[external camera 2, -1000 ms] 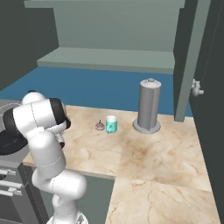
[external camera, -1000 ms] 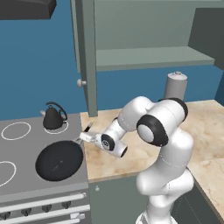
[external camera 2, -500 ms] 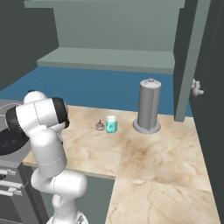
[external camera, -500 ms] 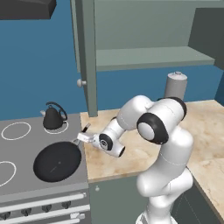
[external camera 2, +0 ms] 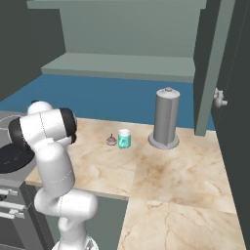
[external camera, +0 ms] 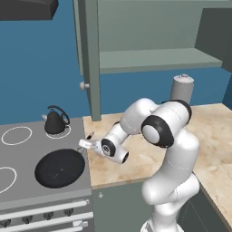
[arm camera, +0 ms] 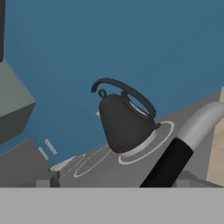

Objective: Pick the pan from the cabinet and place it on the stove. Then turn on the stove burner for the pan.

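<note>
A blue back wall stands behind the marble bench point(external camera: 213, 131) and the grey stove point(external camera: 27, 176) with its white rings. The pan point(external camera: 60, 168) lies flat on the stove's front right ring; in the right base view the picture's left edge cuts it off. My end effector point(external camera: 86, 144) sits at the pan's handle point(arm camera: 183, 144) by the stove's right edge. Its fingers look spread about the handle, but whether they touch it I cannot tell. A black kettle point(external camera: 55, 121) stands on the rear ring. The cabinet point(external camera: 145, 41) hangs open above. A grey canister point(external camera 2: 166, 118) and a small teal cup point(external camera 2: 124, 139) stand on the bench.
</note>
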You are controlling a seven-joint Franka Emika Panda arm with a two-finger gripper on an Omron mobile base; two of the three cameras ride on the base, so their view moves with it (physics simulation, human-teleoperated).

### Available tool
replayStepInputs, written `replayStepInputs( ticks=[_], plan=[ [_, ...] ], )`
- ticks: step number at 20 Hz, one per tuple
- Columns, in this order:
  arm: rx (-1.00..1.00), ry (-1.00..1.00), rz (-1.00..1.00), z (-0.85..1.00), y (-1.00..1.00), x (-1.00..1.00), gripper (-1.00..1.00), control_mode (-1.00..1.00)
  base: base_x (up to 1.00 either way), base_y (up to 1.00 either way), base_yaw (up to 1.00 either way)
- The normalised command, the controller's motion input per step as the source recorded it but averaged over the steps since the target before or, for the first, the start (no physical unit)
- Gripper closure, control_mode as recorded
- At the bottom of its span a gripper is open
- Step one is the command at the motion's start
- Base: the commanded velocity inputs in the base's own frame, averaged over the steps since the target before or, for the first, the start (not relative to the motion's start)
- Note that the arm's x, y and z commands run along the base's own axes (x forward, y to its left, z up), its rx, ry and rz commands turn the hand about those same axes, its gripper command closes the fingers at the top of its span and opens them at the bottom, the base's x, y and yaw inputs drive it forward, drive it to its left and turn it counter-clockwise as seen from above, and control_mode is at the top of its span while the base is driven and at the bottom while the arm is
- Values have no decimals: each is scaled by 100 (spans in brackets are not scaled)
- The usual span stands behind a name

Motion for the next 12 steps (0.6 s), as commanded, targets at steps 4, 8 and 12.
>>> replayStepInputs(
  ticks=[4,8,12],
  plan=[
    [-9,16,0,0,23,-9,-100,-100,0,0,0],
    [-16,22,-2,8,11,-5,-100,-100,0,0,0],
    [-13,24,-8,8,0,-15,-100,-100,0,0,0]
  ],
)
